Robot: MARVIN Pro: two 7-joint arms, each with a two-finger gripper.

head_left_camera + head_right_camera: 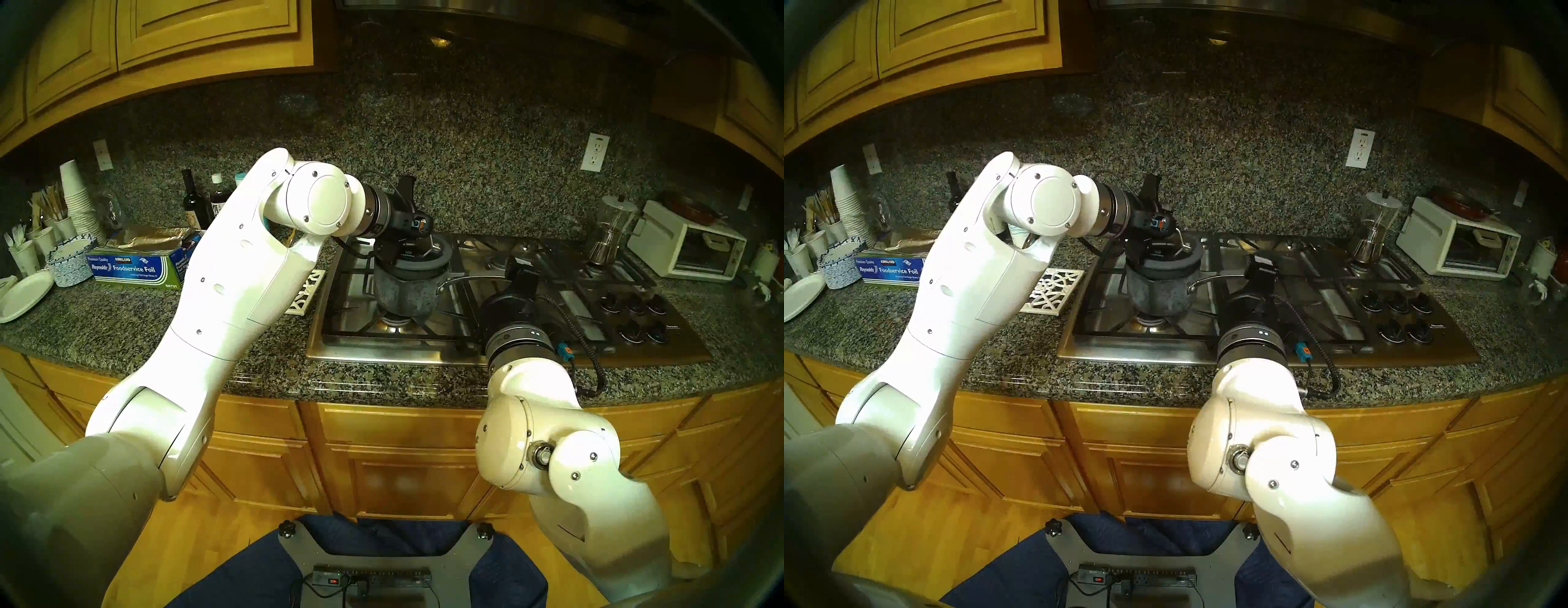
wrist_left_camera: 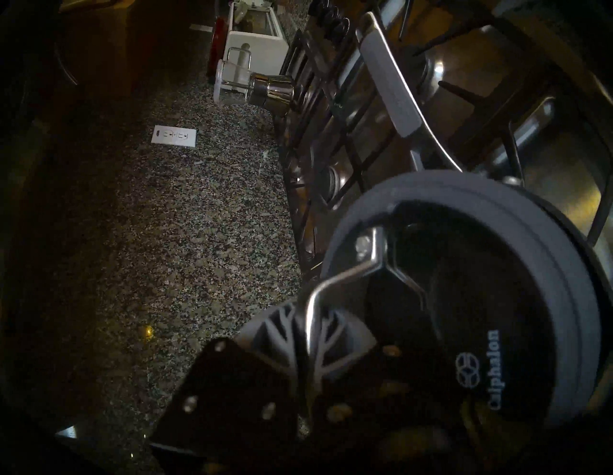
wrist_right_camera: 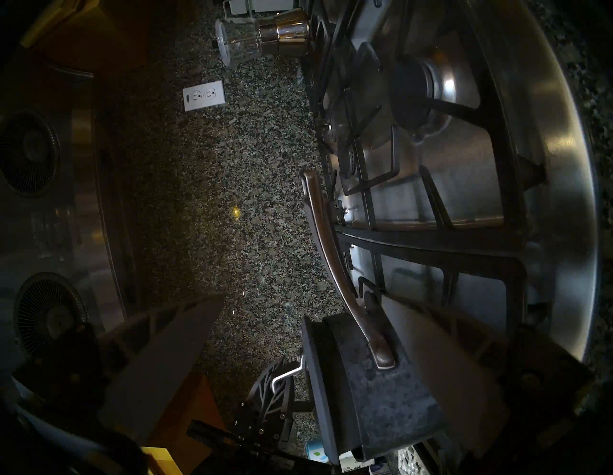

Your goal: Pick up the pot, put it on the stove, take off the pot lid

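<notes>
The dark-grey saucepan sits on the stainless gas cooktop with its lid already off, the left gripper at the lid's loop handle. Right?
Not quite: the glass-centred lid is still on the saucepan. The left wrist view shows it seated, the left gripper at its loop handle, on the cooktop.

Quick count: one pot (image 1: pixel 406 293), one pot lid (image 1: pixel 420 259) on it, one stove (image 1: pixel 509 297) with five knobs. Off to the side there's one coffee maker (image 1: pixel 611 231), one toaster oven (image 1: pixel 691 250), one foil box (image 1: pixel 131 268), one white trivet (image 1: pixel 1053 291), two wall outlets.
</notes>
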